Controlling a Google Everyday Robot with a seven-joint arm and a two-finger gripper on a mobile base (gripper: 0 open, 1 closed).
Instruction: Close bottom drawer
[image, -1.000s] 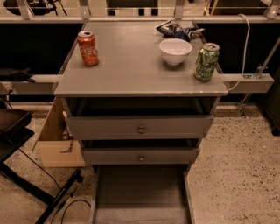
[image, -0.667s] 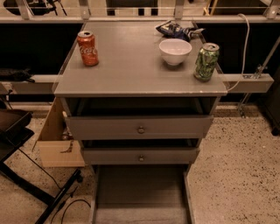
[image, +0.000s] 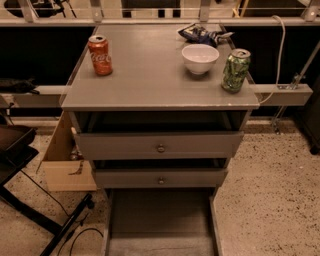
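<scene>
Red cylindrical soda can (image: 100, 55) upper left on grey wooden cabinet top (image: 150, 87) | long flat grey bottom drawer (image: 160, 220) lower centre, pulled out, front cut by frame edge | white round bowl (image: 200, 58) | green metal can (image: 235, 70) upper right | gripper outside the frame, grip cannot be told

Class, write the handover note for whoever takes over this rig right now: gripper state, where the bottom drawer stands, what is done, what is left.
Gripper: not in view; no part of the arm shows.
Bottom drawer: pulled far out toward the camera, with its front panel past the lower edge of the view.
Done: nothing yet; the drawer is open.
Left: bring the gripper to the drawer's front and push it in under the middle drawer.
</scene>
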